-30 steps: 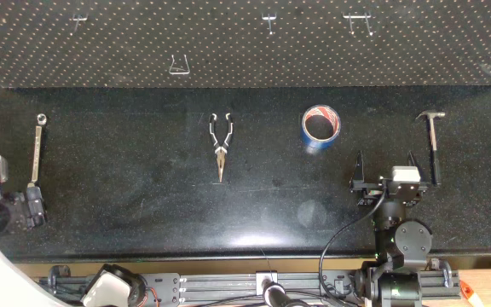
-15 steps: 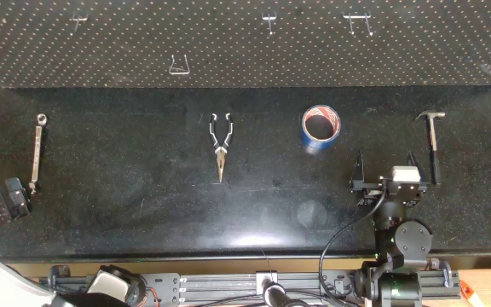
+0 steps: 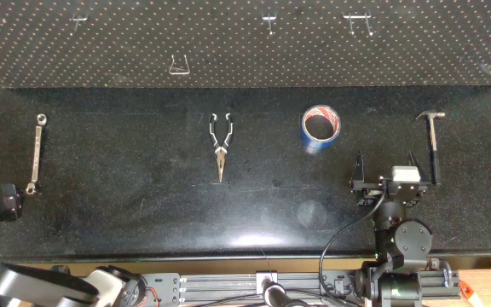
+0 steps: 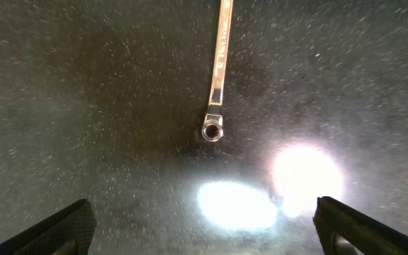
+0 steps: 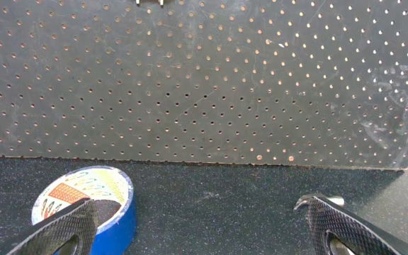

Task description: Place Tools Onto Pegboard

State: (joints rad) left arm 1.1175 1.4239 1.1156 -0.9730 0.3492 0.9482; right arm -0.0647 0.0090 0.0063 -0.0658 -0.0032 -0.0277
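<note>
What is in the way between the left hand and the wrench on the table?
Nothing visible. The left hand is open, and only bare black table lies between it and the ring end of the wrench.

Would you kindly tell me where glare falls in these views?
Left wrist view: two bright glare patches on the black table, close to the wrench ring end. Top view: a fainter sheen on the table near its front edge. Right wrist view: no strong glare; pegboard and tape roll evenly lit.
</note>
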